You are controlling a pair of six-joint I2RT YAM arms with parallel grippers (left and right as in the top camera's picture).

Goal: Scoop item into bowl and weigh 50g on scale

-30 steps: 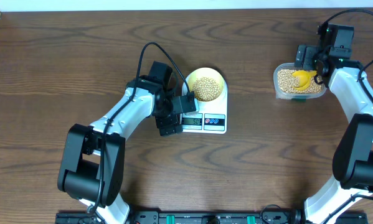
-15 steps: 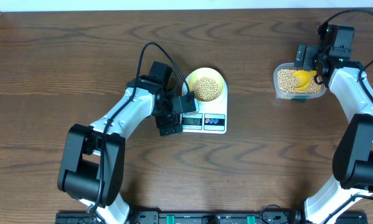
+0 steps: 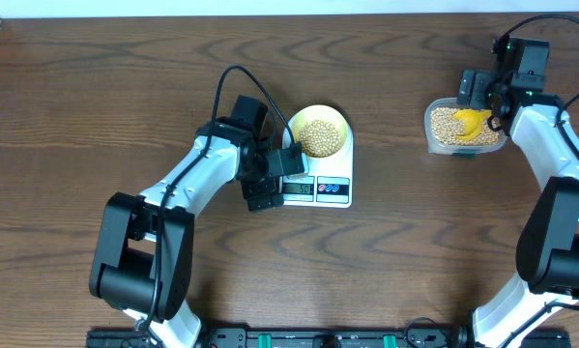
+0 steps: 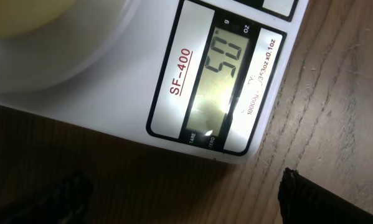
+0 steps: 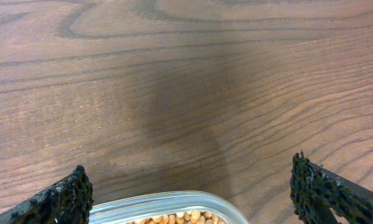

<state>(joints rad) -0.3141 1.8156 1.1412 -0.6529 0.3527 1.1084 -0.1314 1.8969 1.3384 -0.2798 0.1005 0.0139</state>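
Beans (image 3: 320,136): heaped in the bowl (image 3: 336,121), which sits on the scale (image 3: 333,189); more lie in the tub (image 3: 442,145) far right.
Display (image 4: 226,87): the left wrist view shows what looks like "50", so the weighing seems done, I'd say.
Doing it well: hold the camera steady over the screen, keep clear of the platform, add no more beans.
Left gripper (image 4: 180,193): low beside the scale's front-left corner, fingers spread wide, holding nothing.
Left arm: reaching in from the left, wrist tipped down at the screen.
Right gripper (image 5: 189,186): over the tub's rim, fingers wide apart, empty.
Scoop (image 3: 470,120): lying in the tub on the beans.
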